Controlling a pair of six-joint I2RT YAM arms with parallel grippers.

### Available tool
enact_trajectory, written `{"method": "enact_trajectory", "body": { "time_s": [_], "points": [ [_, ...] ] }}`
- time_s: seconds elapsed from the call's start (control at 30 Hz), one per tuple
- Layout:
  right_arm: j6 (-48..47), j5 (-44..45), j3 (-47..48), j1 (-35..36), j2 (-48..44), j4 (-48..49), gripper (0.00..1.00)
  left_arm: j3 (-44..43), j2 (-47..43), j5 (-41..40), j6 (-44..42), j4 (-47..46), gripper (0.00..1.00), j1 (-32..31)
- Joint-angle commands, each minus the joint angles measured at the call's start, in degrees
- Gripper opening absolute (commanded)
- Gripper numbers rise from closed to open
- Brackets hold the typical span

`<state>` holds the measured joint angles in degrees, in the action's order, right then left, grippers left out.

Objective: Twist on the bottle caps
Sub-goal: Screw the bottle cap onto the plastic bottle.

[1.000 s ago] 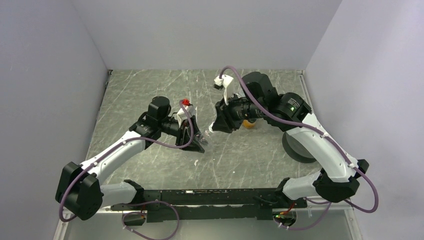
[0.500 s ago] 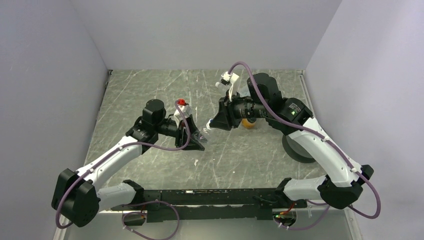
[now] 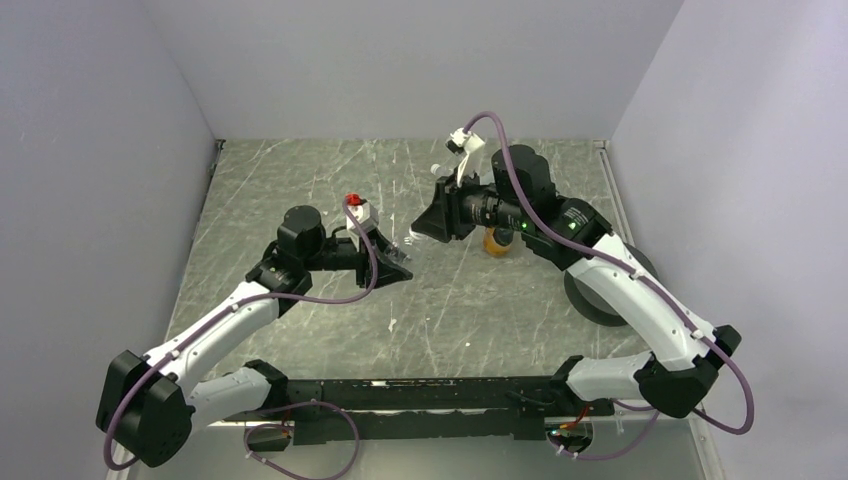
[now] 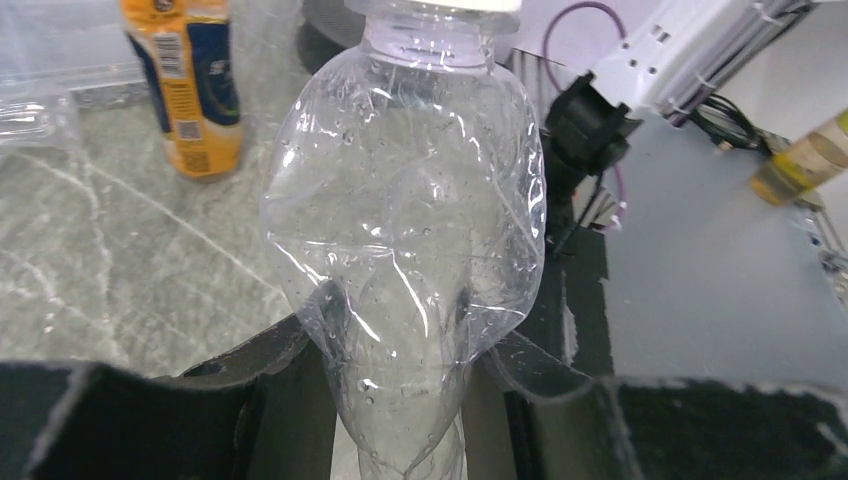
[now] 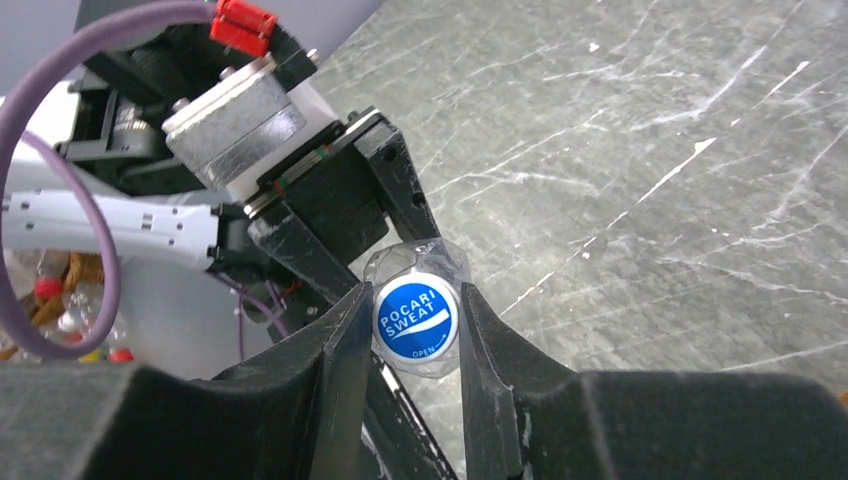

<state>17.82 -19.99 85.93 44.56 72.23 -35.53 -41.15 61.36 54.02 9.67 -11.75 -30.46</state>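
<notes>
Clear bottle [image 4: 405, 250] roughly level, neck toward right gripper [image 5: 412, 340] pinching blue cap [image 5: 416, 318], left gripper [image 4: 400, 345] clamping base

table [image 3: 300, 180]: grey stone-look top with white veins, walls on three sides.
on it:
- orange bottle [image 3: 495, 244]: upright, dark label, right of centre.
- black disc [image 3: 588, 298]: flat, near the right edge, partly hidden under an arm.
- white speck [image 3: 392, 323]: alone, centre front, too small to name.
- clear plastic item [image 4: 35, 110]: near the orange bottle, shape unclear.
</notes>
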Motion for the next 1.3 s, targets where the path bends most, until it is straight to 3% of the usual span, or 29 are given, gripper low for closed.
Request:
{"method": "enact_trajectory", "body": {
  "time_s": [0.0, 0.17, 0.37, 0.5, 0.6, 0.73, 0.87, 1.0, 1.13, 1.27],
  "points": [
    [7.6, -3.1, -1.9, 2.5, 3.0, -3.1, 0.06, -2.9, -1.4, -15.7, -0.9, -8.5, 0.0, -0.3],
    [9.7, 2.3, -0.8, 2.6, 4.9, -5.1, 0.06, -4.5, -0.9, -20.7, -3.0, -4.2, 0.0, -0.3],
    [7.3, 5.3, 2.6, 2.6, 5.3, -8.3, 0.11, -7.1, 0.9, -15.6, -6.0, 3.7, 0.0, -0.3],
    [6.2, 7.5, 5.8, 2.7, 6.2, -11.7, 0.26, -7.9, 1.2, -16.3, -6.9, 7.3, 0.0, -0.3],
    [6.6, 8.9, 7.6, 2.6, 6.4, -13.0, 0.45, -7.8, 1.2, -15.8, -8.5, 8.7, 0.0, -0.3],
    [6.5, 12.5, 10.7, 2.7, 6.1, -14.7, 0.73, -8.2, 1.9, -11.2, -12.5, 11.6, 0.0, -0.3],
    [4.1, 14.0, 12.7, 2.5, 4.8, -15.5, 0.86, -9.6, 3.0, -3.6, -15.3, 17.5, 0.0, -0.3],
    [3.7, 15.3, 15.0, 2.0, 4.9, -18.6, 0.86, -10.4, 3.2, -3.3, -17.0, 21.1, 0.0, -0.3],
    [6.3, 17.1, 17.8, 1.9, 7.3, -23.2, 0.71, -9.0, 1.3, -8.2, -17.5, 20.4, 0.0, -0.3],
    [7.2, 17.1, 18.3, 1.9, 8.5, -24.6, 0.67, -9.0, 0.6, -10.1, -18.2, 20.3, 0.0, -0.3]
  ]
}}
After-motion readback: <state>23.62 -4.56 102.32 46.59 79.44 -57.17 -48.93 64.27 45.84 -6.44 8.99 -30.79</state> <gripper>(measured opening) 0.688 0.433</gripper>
